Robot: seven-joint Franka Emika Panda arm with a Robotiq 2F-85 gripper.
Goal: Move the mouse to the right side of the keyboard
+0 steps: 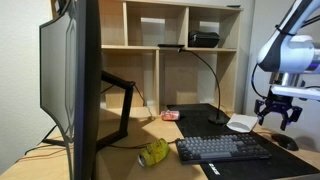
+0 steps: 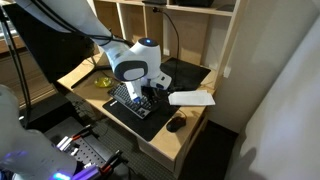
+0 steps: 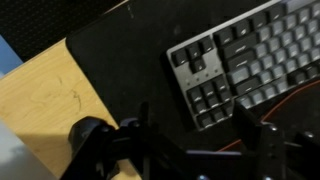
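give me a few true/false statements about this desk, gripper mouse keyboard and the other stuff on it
1. The gripper holds the mouse. False: it hangs open and empty; the mouse lies on the desk.
2. The keyboard lies on a black mat. True.
3. A yellow can lies on the desk near the keyboard. True.
4. The lamp stands on a shelf. False: its base sits on the desk.
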